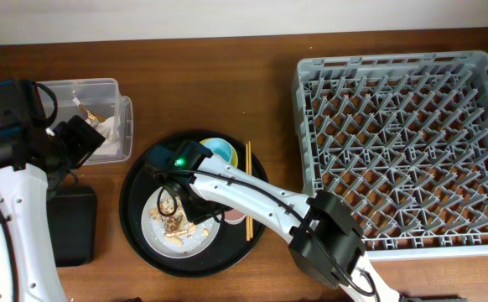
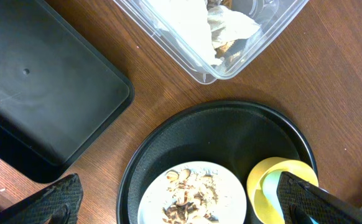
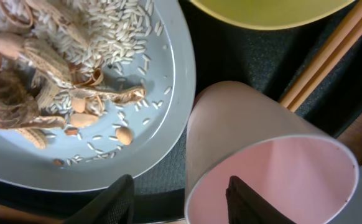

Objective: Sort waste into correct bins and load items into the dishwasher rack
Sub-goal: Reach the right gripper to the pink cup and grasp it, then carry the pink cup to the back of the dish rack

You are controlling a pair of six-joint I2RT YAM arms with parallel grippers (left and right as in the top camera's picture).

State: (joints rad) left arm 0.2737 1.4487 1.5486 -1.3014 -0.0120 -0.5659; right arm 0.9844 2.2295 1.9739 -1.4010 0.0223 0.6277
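Straddling the wall of the pink cup (image 3: 265,152), the right gripper (image 3: 180,193) is standing part-spread, not pinching. The left gripper (image 2: 178,190) is hovering, fully spread.

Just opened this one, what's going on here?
The right gripper is down in the round black tray, its open jaws straddling the rim of the pink cup, not visibly clamped. The left gripper hovers open and empty by the clear box, which holds wrappers. Food scraps sit on the plate; chopsticks, yellow saucer and blue cup are in the tray. The dishwasher rack holds nothing.
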